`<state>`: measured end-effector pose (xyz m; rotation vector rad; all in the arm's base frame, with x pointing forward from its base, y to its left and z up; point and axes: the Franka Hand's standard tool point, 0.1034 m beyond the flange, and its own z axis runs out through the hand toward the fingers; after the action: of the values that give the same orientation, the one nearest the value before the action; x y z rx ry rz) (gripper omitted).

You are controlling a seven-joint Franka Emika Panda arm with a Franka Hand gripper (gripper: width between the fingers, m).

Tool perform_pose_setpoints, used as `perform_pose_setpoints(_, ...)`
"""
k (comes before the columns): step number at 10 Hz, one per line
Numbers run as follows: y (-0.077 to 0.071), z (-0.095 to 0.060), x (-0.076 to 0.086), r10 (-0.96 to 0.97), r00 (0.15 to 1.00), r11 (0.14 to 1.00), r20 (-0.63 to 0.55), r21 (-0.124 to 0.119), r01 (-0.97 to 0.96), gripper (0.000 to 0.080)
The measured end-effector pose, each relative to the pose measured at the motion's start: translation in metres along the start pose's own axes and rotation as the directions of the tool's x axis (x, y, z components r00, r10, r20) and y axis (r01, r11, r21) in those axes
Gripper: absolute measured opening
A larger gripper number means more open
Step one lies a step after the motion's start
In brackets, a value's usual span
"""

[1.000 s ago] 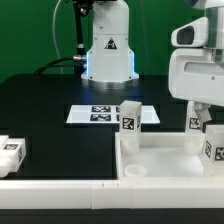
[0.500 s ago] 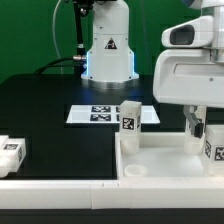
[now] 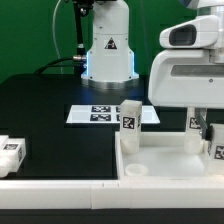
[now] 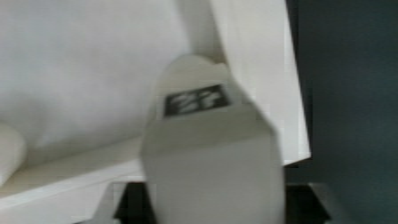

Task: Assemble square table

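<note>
At the exterior view's left edge a lying leg [image 3: 10, 154] rests on the black counter [image 3: 45, 118], just behind the long white bar [image 3: 60, 196] that runs along the front. From there toward the middle the counter is bare and dark, a wide stretch of free room. The marker board [image 3: 103, 113] lies flat in front of the robot's base [image 3: 108, 52], behind it a green wall. In front of the board's right part, an upright leg [image 3: 130, 123] stands at the back corner of the square tabletop [image 3: 160, 158], whose raised rim walls in a white floor. The arm's bulky white hand hangs over the tray's right half, leaving little room there. The claw [image 4: 210, 206] is closing on a leg [image 3: 194, 138]: in the wrist view the dark fingers [image 4: 121, 206] are at both its sides, its tag faces the camera, and its rounded tip points at the tray's inner wall. Another tagged leg [image 3: 215, 151] stands behind this one, near the right edge.
</note>
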<state>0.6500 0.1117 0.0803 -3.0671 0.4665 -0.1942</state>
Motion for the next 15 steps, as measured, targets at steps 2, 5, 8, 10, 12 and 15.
perform_pose_setpoints(2, 0.002, 0.0, 0.001, 0.142, 0.99, 0.99, 0.001, -0.003, -0.142, 0.0289)
perform_pose_setpoints(5, 0.008, 0.001, 0.001, 0.504, 0.864, 0.864, -0.004, -0.014, -0.504, 0.0289)
perform_pose_setpoints(8, 0.014, 0.001, -0.001, 0.857, 0.514, 0.515, 0.013, -0.027, -0.857, 0.029)
perform_pose_setpoints(10, 0.015, 0.001, -0.003, 0.927, 0.375, 0.376, 0.023, -0.034, -0.926, 0.0291)
perform_pose_setpoints(12, 0.015, 0.001, -0.004, 0.962, 0.272, 0.273, 0.022, -0.042, -0.961, 0.0291)
perform_pose_setpoints(15, 0.014, 0.001, -0.008, 0.991, -0.13, -0.128, 0.038, -0.061, -0.99, 0.0291)
